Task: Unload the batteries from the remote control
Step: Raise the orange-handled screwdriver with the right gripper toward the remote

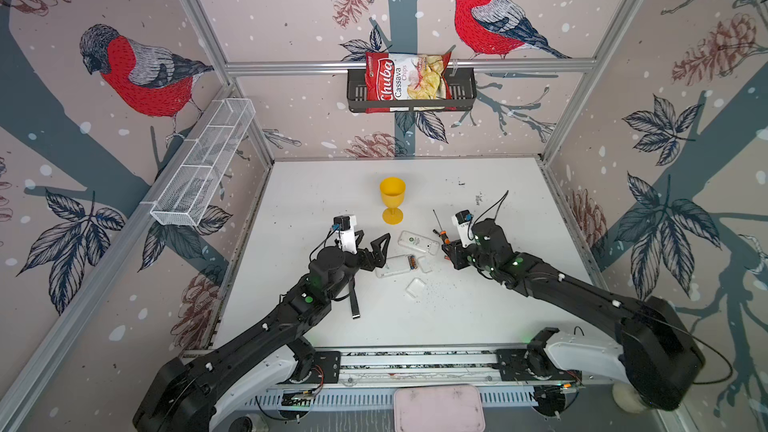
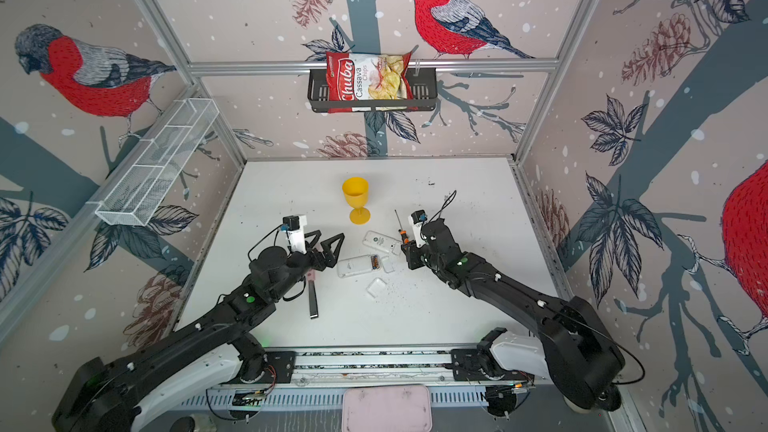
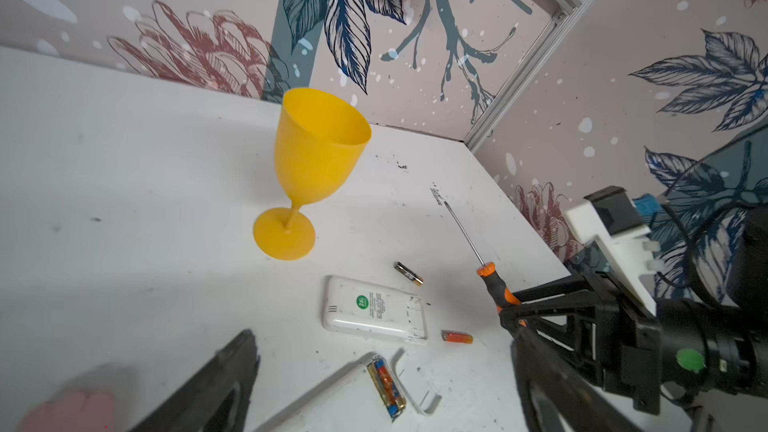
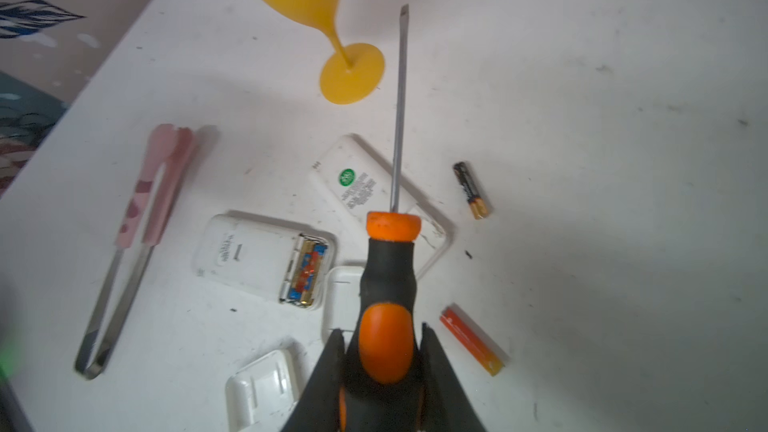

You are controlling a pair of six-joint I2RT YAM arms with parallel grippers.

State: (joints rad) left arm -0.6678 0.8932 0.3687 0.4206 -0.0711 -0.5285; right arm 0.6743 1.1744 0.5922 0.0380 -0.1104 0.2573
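**Two batteries loose, others seated in the open remote**

Landmark: yellow goblet [image 1: 392,197], upright on the white table [image 1: 478,305]. "Near side" means towards the arm bases.

- Remote with green sticker [image 4: 357,184]: lies face down just on the near side of the goblet's foot, towards the right arm.
- Open remote [image 4: 249,255]: lies further from the goblet on the same near side, back up, cover off. The batteries [image 4: 307,272] sit side by side in its bay, orange and blue wrap with gold ends. Exact count unclear.
- Black-and-gold battery [image 4: 471,195]: loose on the table, right of the goblet's foot, beside the stickered remote and apart from it.
- Orange battery [image 4: 471,340]: loose, further from the goblet than the black one, past the stickered remote's end.
- Two white covers: one [image 4: 343,301] by the open bay, the other [image 4: 262,384] furthest from the goblet.
- Pink-handled tongs [image 4: 141,218]: flat on the table, left and near side of the goblet, under the left arm in both top views.
- Right gripper [image 4: 382,330]: jaws clamped on the orange-and-black handle of the screwdriver [image 4: 388,268]. The shaft points towards the goblet and passes above the stickered remote.
- Left gripper [image 1: 373,245]: jaws spread wide with nothing between them, left of both remotes, on the goblet's near side.
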